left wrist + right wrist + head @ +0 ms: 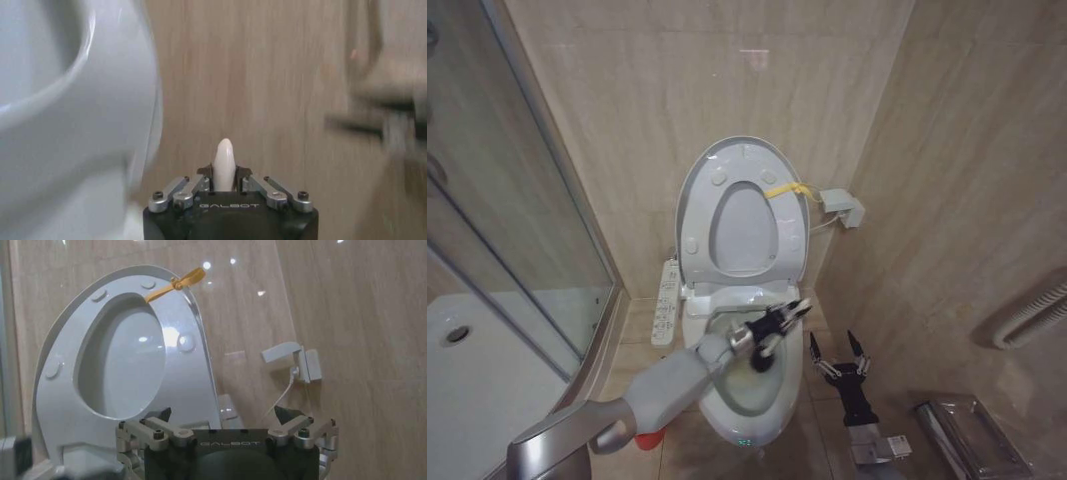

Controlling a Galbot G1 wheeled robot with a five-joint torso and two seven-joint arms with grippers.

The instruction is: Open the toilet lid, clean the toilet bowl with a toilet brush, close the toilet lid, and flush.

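left gripper (779, 325) over the toilet bowl (727, 410), clamped on the toilet brush (225, 157) handle. toilet lid (697, 195) upright beyond it. right gripper (839, 350) beside bowl, fingers spread, empty.

A smooth silver-grey shell is seen on the left arm (617, 410), ending in a black left hand (779, 325). The right hand (840, 352) is black, with thin dark fingers (814, 348). Silver linkages (150, 432) with black screws and white "GALBOT" lettering (228, 443) are carried on the black housing.
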